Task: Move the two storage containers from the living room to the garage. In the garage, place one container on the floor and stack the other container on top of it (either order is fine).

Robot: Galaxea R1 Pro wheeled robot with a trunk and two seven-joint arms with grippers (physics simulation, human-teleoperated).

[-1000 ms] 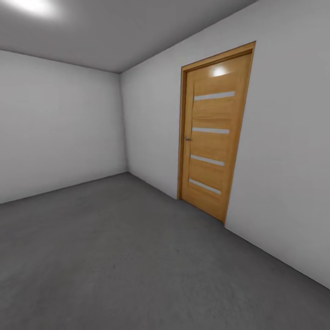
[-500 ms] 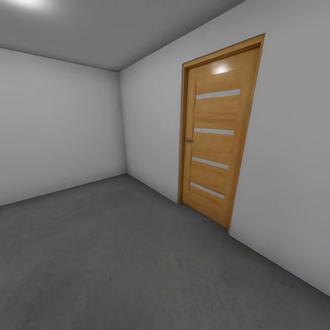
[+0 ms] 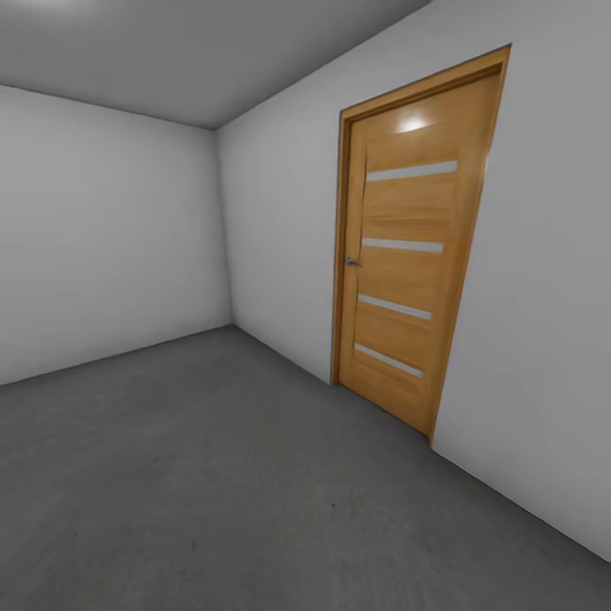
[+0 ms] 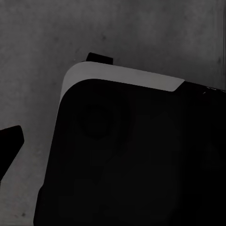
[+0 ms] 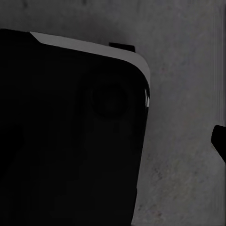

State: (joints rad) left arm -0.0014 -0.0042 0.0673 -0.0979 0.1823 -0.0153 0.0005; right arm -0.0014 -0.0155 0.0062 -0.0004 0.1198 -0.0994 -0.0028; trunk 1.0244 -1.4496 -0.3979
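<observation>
Left end effector: its wrist view looks down on a large black body with a rounded corner and a pale grey edge strip [image 4: 122, 77], which blocks most of the picture, with dark grey mottled concrete floor [image 4: 42, 52] around it. A small dark tip [image 4: 100, 58] pokes out past the pale strip and another dark piece [image 4: 9, 143] enters at the picture's edge; whether either belongs to the fingers is unclear, so I cannot tell how wide this end effector stands.

Right end effector: the same kind of black rounded body with a pale grey strip [image 5: 94, 46] covers much of its wrist view, again over grey concrete floor [image 5: 188, 70]. A dark tab [image 5: 122, 46] shows just past the strip and a dark sliver [image 5: 219, 141] sits at the picture's edge. Its opening cannot be judged either.

From the head view, the robot faces a bare room with plain white-grey walls [image 3: 110, 229] and a grey ceiling [image 3: 212, 51]: this matches the garage. The dark grey mottled concrete floor [image 3: 221, 475] spreads across the lower half of the view. On the wall to the right stands a shut wooden door [image 3: 407, 271] in a wood frame, with four narrow horizontal pale slats and a small metal handle [image 3: 352, 262] on its left edge. A light reflection shines near the door's top.
</observation>
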